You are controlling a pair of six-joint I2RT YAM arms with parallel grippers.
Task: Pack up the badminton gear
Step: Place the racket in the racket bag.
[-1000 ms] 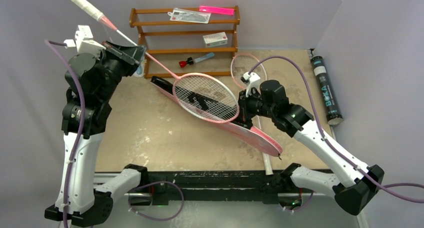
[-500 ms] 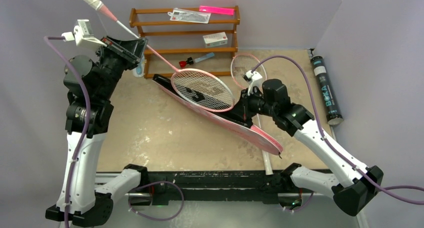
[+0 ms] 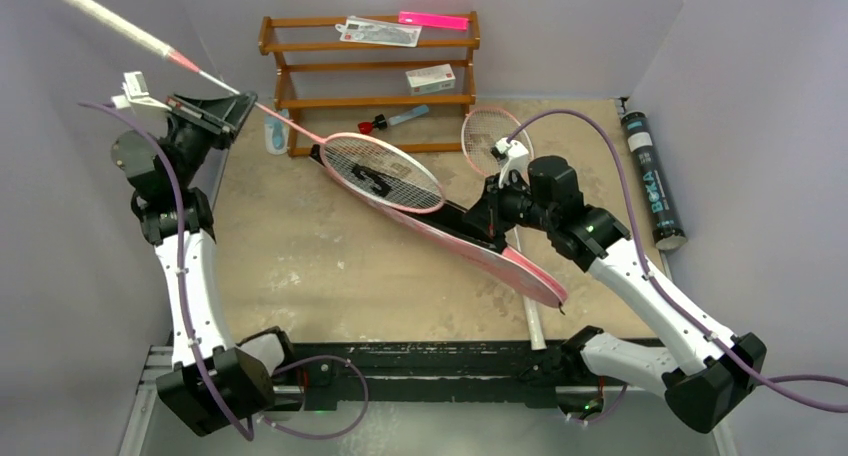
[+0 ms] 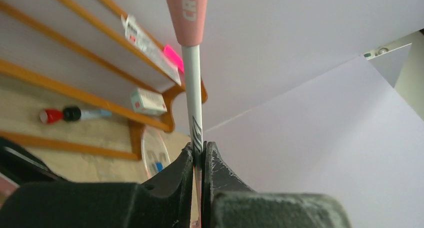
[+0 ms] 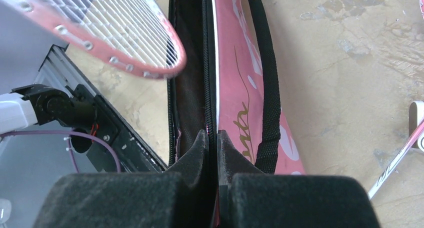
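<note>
Bench (image 3: 300, 266) near-left, between left arm and bag (image 3: 505, 264), is open: widest lane. Bag lies diagonal across the middle, from the rack (image 3: 370, 71) foot to the near-right edge, splitting left from right. Held racket (image 3: 382, 172) head hangs over the bag's far end. Its shaft runs from left tool (image 3: 243, 105) past the rack's left post, barring that corner. Right tool (image 3: 480, 216) pinches the bag's rim mid-length, and right arm covers the near-right. Second racket (image 3: 487, 136) lies just behind it. Narrow free strip between right arm and tube (image 3: 651, 181), which lies along the right wall.
</note>
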